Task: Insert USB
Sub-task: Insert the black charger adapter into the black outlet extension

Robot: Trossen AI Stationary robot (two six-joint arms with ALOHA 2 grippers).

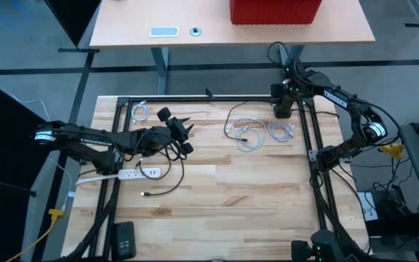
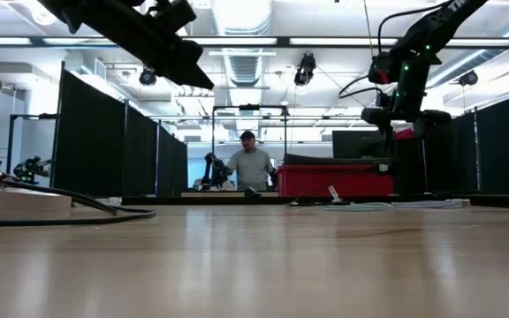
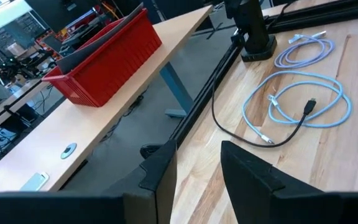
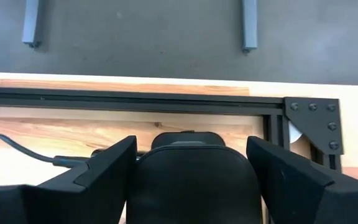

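A white power strip (image 1: 129, 174) lies flat near the table's left edge. A black cable (image 1: 167, 185) loops beside it, and its plug end (image 1: 145, 194) rests on the wood. My left gripper (image 1: 186, 131) (image 3: 197, 155) hovers open above the table, right of the strip, with nothing between its fingers. My right gripper (image 1: 284, 102) (image 4: 191, 149) is open at the far right corner, pointing steeply down. Its fingers stand on either side of a black rounded mount (image 4: 191, 177), with gaps showing.
Light blue (image 3: 297, 102) and lilac (image 3: 303, 50) cable coils and a second black cable with a plug (image 3: 309, 106) lie mid-table at the far side. A black frame rail (image 1: 217, 97) borders the far edge. A red bin (image 1: 275, 11) is on the desk beyond. A black device (image 1: 124, 239) sits near left.
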